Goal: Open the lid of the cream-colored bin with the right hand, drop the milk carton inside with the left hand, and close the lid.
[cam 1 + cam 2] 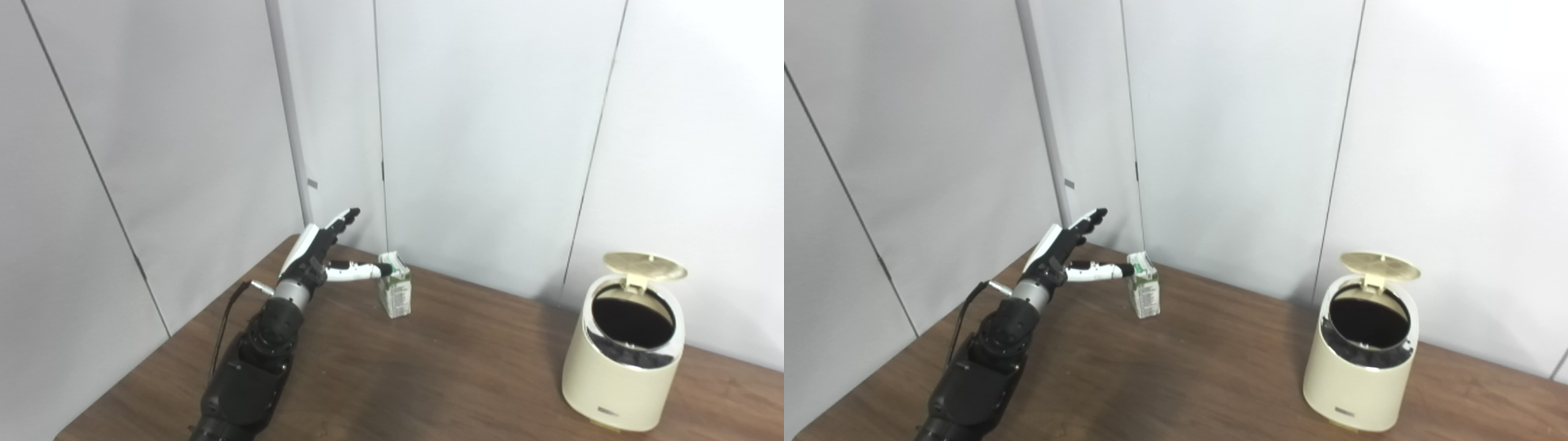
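Reaching toward the far left of the table (pixel 465 380), the left hand (pixel 321 254) was spread wide, fingers (pixel 343 220) fanned upward and the thumb stretched sideways so that its tip showed in front of the top of the milk carton (pixel 395 294). Nothing was gripped yet. The carton stood upright at centre-left of the frame, near the back edge of the tabletop, well apart from the bin. It looked small and light, a thin cardboard box that would likely dent if squeezed hard and tip over at a nudge from the thumb; its flat side panels, below the folded gable top, seemed the safest place to take hold, fingers on one face and thumb on the opposite.

Over at lower right, the cream-colored bin (pixel 618 380) sat with its round lid (pixel 644 264) already flipped up on the rear hinge. A dark liner showed inside the opening, and whether anything lay at the bottom could not be told. The right hand was nowhere in either view.
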`<action>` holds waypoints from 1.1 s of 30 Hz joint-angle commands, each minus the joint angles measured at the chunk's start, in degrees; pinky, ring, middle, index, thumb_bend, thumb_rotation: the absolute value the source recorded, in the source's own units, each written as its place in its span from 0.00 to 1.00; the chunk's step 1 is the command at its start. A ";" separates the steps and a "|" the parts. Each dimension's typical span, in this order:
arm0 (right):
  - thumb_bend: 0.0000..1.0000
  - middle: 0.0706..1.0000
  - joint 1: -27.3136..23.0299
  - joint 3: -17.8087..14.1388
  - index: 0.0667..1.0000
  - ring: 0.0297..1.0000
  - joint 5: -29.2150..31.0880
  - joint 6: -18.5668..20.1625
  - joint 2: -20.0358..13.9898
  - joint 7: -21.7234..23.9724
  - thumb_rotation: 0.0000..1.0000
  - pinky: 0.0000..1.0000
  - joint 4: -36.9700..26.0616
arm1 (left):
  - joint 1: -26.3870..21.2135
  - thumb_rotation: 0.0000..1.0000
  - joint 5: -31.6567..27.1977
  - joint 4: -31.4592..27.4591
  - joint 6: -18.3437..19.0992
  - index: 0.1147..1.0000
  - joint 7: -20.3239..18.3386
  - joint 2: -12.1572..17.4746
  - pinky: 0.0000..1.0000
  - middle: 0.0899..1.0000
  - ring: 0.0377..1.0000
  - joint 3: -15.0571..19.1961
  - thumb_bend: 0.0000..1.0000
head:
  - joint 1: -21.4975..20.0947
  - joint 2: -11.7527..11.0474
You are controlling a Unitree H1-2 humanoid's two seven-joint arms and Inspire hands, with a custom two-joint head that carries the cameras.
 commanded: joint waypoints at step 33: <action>0.33 0.65 2.83 -1.03 0.62 0.63 -3.35 -1.23 -0.93 -0.83 0.54 0.53 -4.39 | -7.61 0.46 -14.67 10.17 2.39 0.98 -4.97 0.68 0.95 0.99 0.98 -2.20 1.00 | -3.83 0.81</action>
